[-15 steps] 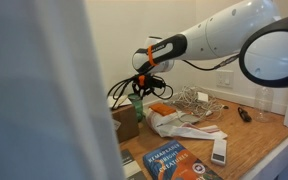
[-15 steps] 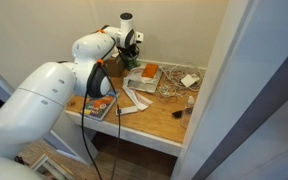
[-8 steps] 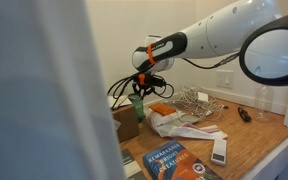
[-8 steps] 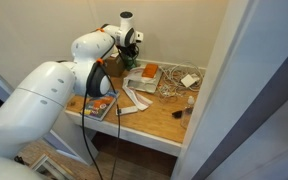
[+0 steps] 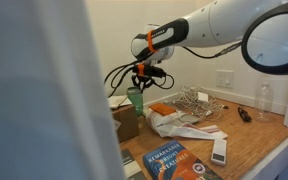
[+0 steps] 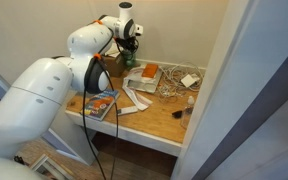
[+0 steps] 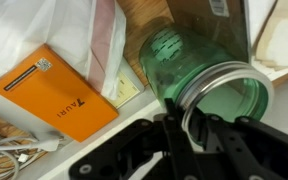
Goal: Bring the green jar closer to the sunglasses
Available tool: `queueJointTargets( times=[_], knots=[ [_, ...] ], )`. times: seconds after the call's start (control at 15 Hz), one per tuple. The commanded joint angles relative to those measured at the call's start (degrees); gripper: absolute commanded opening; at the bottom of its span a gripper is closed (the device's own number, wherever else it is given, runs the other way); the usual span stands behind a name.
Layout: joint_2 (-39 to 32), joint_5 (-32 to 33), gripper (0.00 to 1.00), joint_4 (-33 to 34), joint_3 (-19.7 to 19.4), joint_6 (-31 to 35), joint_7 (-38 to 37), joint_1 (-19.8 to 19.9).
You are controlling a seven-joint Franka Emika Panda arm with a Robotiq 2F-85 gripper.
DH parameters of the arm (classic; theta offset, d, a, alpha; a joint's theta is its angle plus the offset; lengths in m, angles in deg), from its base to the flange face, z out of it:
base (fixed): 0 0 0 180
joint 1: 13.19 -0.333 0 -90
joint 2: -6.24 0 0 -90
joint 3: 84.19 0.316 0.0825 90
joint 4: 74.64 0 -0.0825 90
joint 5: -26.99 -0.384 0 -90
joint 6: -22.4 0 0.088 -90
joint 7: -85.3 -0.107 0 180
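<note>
Nearest the table edge:
- Blue book (image 5: 174, 162) and white remote (image 5: 220, 150), both lying flat on the wooden table (image 5: 256, 136).

Middle ground:
- Cardboard box (image 5: 124, 123).
- Crumpled white bag (image 5: 180, 126).
- Orange packet (image 7: 56, 92), beside the bag.

Task item, the green jar (image 5: 135, 100):
- Translucent and upright, with an open mouth.
- It hangs in the gripper by the cardboard box. It looks to hang clear of the surface, though the base is hard to make out.
- The wrist view shows the jar (image 7: 174, 55) from above, with nothing visible inside.

Gripper (image 5: 140, 84):
- It comes down from above.
- In the wrist view the gripper (image 7: 191, 122) has one finger inside the mouth and one outside, clamped on the rim wall.

Handling, as a judgement:
- Probably glass: rigid, smooth and breakable.
- Light while empty.
- A pinch on the rim is a narrow hold, so the jar could pivot or slip. It should be carried level, slowly, and set down gently.
- The thick rim is the sensible purchase.

Further back:
- Tangle of pale cables (image 5: 194, 100).
- The sunglasses (image 5: 243, 114), small and dark, well apart from the jar across the table.
- Clear bottle (image 5: 264, 95), by the wall.
</note>
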Motion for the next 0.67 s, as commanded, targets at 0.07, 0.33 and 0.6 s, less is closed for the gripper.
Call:
queueJointTargets(
  times=[0.07,0.33,0.6],
  knots=[
    [5.1,0.2,0.03,-0.4,-1.0,-8.1,-5.2,0.2],
    [8.6,-0.6,0.03,-1.0,-1.9,-14.1,-11.2,1.4],
    [11.1,-0.2,0.03,-1.9,-3.1,-18.2,-17.7,2.4]
  ],
)
